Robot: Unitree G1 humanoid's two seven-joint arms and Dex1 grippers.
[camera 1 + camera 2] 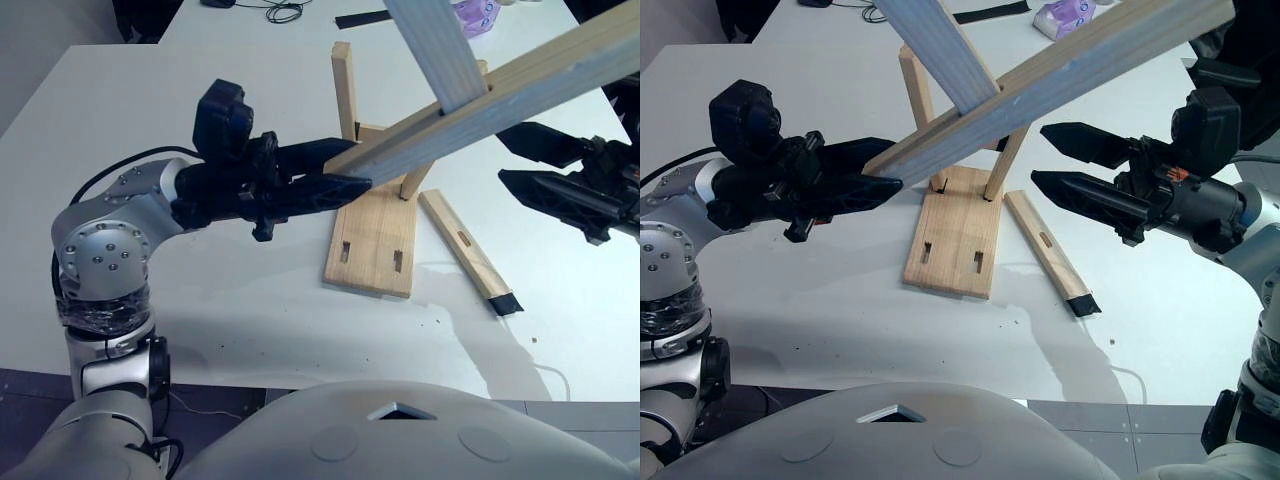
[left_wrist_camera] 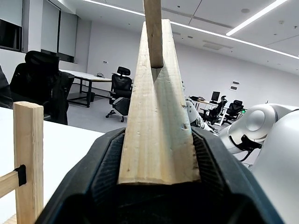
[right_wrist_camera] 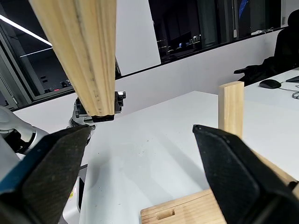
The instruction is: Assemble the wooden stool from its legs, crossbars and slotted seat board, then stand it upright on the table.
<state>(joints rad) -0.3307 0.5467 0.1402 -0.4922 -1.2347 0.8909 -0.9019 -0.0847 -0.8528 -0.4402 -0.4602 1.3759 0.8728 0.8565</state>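
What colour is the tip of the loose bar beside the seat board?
Black tip, clearest in the left eye view.

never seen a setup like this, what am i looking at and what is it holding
This is a humanoid robot with two arms ending in two-fingered jaws. The two wide pictures come from cameras in its head, looking down at a white table; the other two come from its wrists. On the table lies a slotted seat board with two legs standing in it, and a loose slotted bar beside it. The jaws of the left arm are clamped on a long wooden bar with a second piece joined across it. The jaws of the right arm are open and hold nothing.
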